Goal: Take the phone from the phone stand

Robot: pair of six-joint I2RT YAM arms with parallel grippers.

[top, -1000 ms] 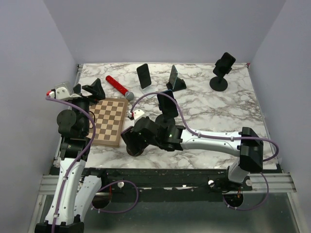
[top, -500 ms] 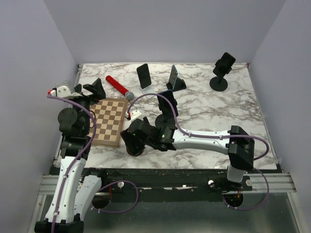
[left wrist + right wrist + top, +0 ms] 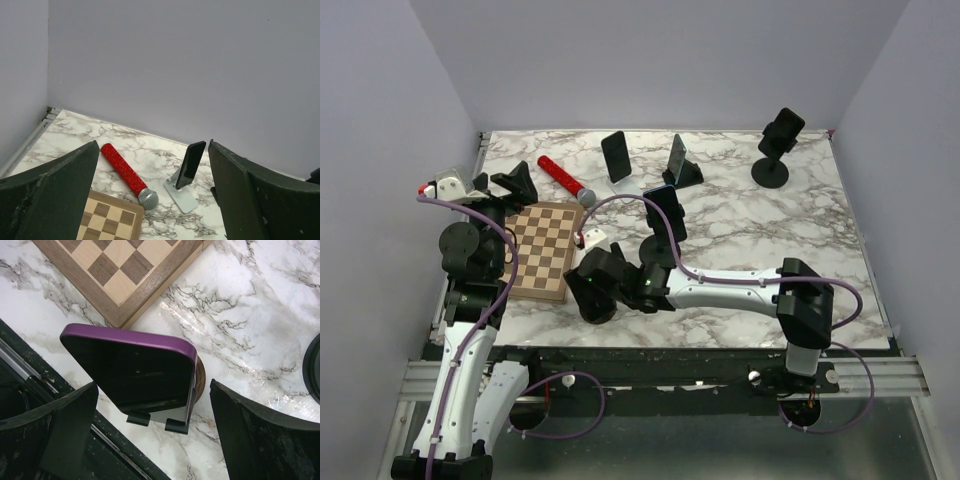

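Observation:
A phone in a purple case (image 3: 132, 367) leans on a small stand with black clips (image 3: 175, 424) and a round wooden base (image 3: 199, 381), near the table's front edge. My right gripper (image 3: 152, 432) is open, with one finger on each side of the phone and neither touching it. In the top view the right gripper (image 3: 592, 288) covers this phone, just off the chessboard's (image 3: 545, 250) near corner. My left gripper (image 3: 502, 184) is open and empty, raised above the chessboard's far left corner.
Other phones stand on stands: one on a silver stand (image 3: 616, 156), also in the left wrist view (image 3: 191, 164), one on a black wedge (image 3: 678, 158), one mid-table (image 3: 665, 212), one on a tall round stand (image 3: 780, 135). A red microphone (image 3: 563, 178) lies behind the chessboard.
My right arm has reached further left, bringing its open gripper down around the purple phone. The left arm shifted slightly early on, then held still.

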